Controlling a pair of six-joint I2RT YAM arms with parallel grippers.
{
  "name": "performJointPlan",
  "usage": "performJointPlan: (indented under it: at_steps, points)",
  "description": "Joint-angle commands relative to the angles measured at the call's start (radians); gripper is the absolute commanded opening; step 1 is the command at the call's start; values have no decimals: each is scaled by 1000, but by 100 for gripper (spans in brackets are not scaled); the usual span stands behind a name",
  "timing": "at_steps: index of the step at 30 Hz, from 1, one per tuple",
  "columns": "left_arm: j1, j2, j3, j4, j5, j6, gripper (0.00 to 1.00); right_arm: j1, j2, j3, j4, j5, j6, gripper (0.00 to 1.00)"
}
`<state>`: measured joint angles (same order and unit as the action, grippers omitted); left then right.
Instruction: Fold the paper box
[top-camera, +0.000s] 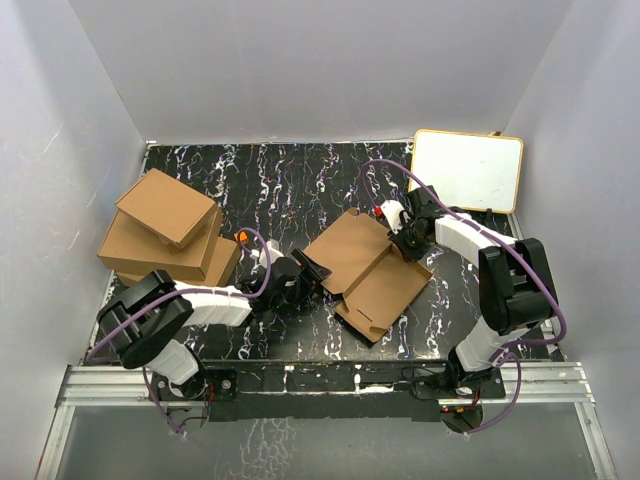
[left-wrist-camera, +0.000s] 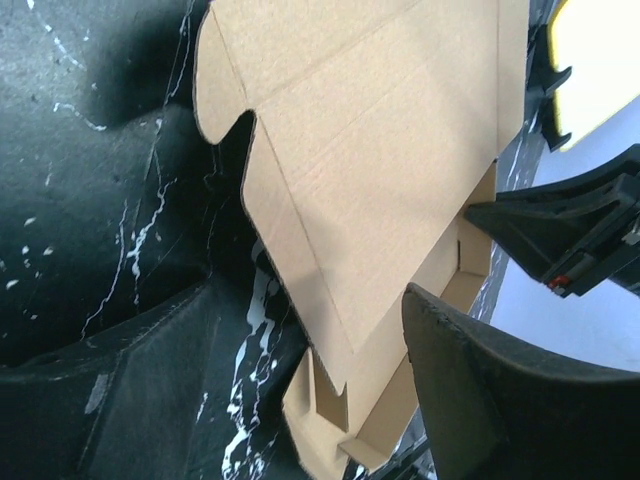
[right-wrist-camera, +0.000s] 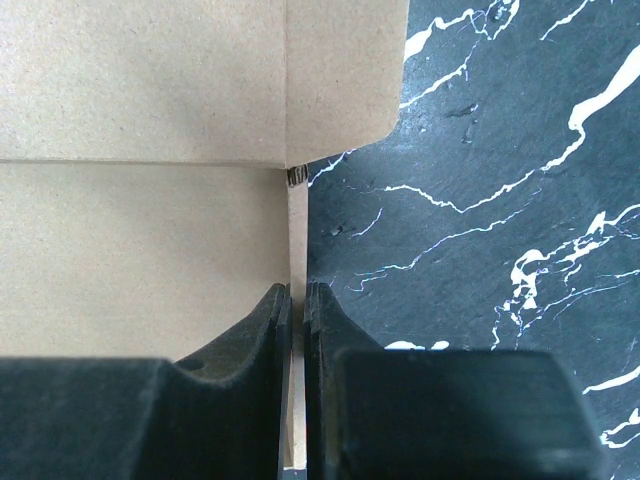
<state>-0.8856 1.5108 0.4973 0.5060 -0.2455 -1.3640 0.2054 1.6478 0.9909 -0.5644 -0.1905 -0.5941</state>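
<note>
The paper box (top-camera: 375, 275) lies open in the middle of the table, its lid panel spread toward the far left. My right gripper (top-camera: 405, 243) is at the box's far right edge. In the right wrist view this gripper (right-wrist-camera: 297, 290) is shut on a thin upright cardboard wall of the box (right-wrist-camera: 150, 220). My left gripper (top-camera: 312, 270) sits at the box's left side, open. In the left wrist view the lid panel (left-wrist-camera: 370, 150) slants between the gripper's spread fingers (left-wrist-camera: 480, 400), and a small tuck flap shows below it.
Piled ready-made brown boxes (top-camera: 165, 235) stand at the left of the table. A white board with a yellow rim (top-camera: 467, 170) lies at the back right. The table top is black marble-patterned (top-camera: 270, 180). White walls enclose the sides.
</note>
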Motion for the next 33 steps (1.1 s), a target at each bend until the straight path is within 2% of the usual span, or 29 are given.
performJointPlan:
  at_steps: [1, 5, 8, 11, 14, 15, 20, 23, 28, 29, 33]
  points:
    - [-3, 32, -6, 130, -64, -39, 68, -5, -35, -10, 50, -24, 20, 8]
    - [-4, 48, -4, 143, -94, -54, 63, -5, -34, -11, 51, -26, 22, 8]
    - [-3, 54, 4, 141, -106, -54, 51, -6, -37, -16, 56, -23, 22, 8]
    - [-3, 64, 7, 146, -105, -52, 32, -6, -38, -21, 64, -17, 23, 10]
    - [-3, 63, 19, 135, -95, -39, 6, -6, -41, -29, 72, -5, 21, 12]
    - [-3, 60, 24, 126, -90, -34, 1, -6, -43, -32, 75, 1, 20, 13]
    - [-3, 41, 58, 68, -88, -6, 0, -6, -60, -58, 114, 49, 17, 15]
    - [-4, 27, 69, 39, -87, 9, 0, -6, -80, -87, 176, 138, 22, 8]
    - [-4, 15, 85, 19, -94, 45, 0, -7, -104, -114, 200, 157, 15, 8]
    - [-3, 15, 93, 10, -92, 54, 0, -6, -101, -110, 188, 134, 13, 8]
    - [-3, 12, 124, -31, -90, 90, 0, -6, -91, -87, 137, 48, 22, 23]
